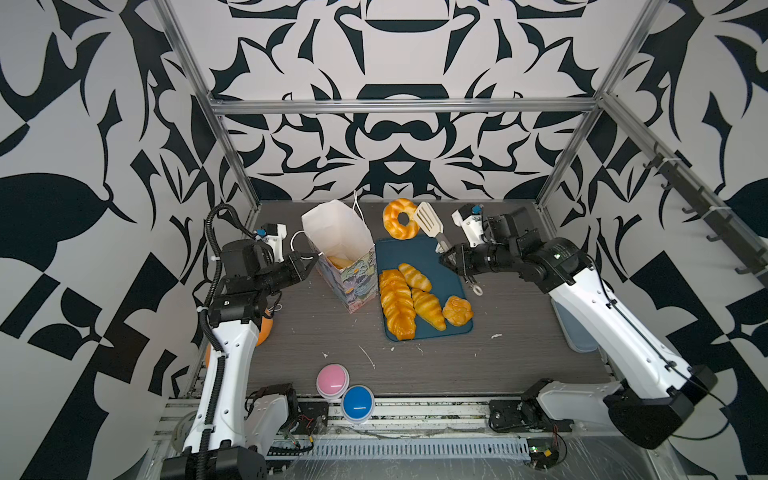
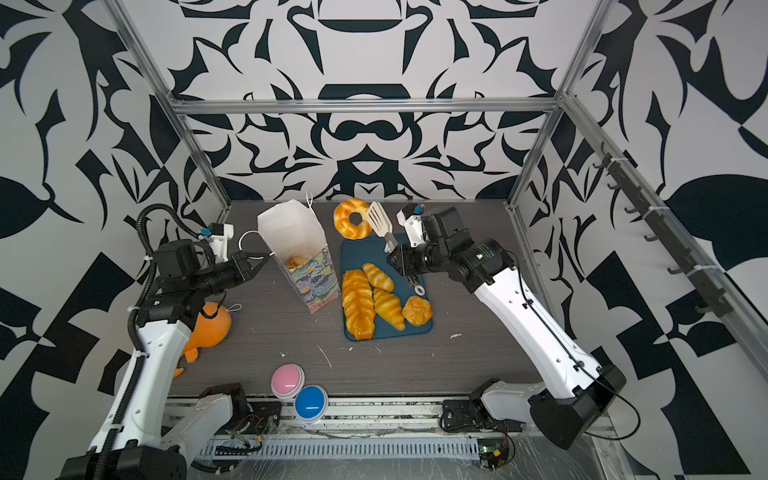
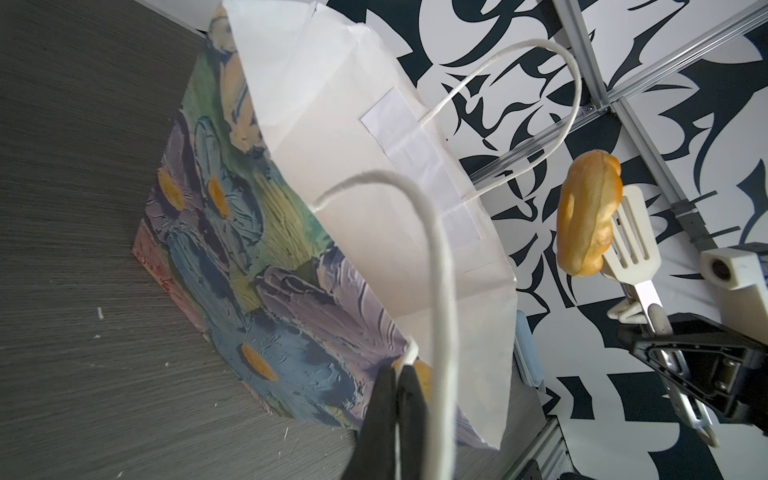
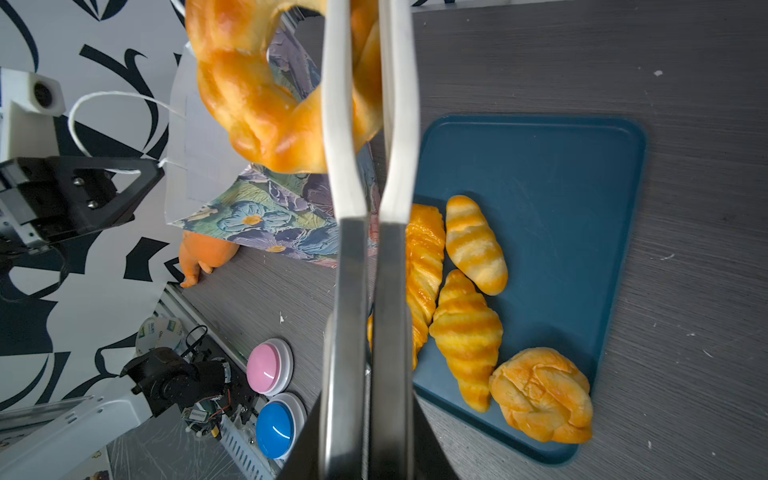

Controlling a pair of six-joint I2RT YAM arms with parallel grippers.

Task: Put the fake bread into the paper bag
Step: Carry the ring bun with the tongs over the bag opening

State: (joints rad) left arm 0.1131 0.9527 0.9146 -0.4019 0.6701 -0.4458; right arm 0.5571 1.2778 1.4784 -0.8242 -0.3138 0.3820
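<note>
Paper bag (image 1: 353, 282) (image 2: 316, 282) stood upright and open at centre-left of both top views, one pastry (image 1: 338, 262) visible low inside it. Left gripper (image 1: 313, 259) (image 3: 400, 370) was at the bag's left rim, jaws pinched together on the near cord handle (image 3: 440, 249) where it met the paper. Right gripper (image 1: 446, 257) (image 2: 392, 259) came in from the right, jaws clamped on the handles of the tongs (image 1: 430, 220) (image 4: 349, 166). The ring doughnut (image 1: 390, 224) (image 2: 345, 226) (image 4: 257, 112) sat between the tongs' slotted heads at upper centre, raised, just right of the bag mouth and apart from it. Blue tray (image 1: 449, 278) (image 4: 561, 208) lay on the table (image 1: 415, 365) right beside the bag, under the tongs. On the tray were the braided loaf (image 1: 397, 303) along the left edge, two croissants (image 1: 415, 276) (image 1: 428, 309) touching it, and a knotted roll (image 1: 457, 311) at the lower right corner. The bag's tall right wall stood between the doughnut and the opening. Orange toy (image 2: 212, 324) lay at lower left, partly hidden under the left arm. Pink button (image 1: 332, 380) and blue button (image 1: 358, 403) sat at the bottom edge of the table, well clear.
</note>
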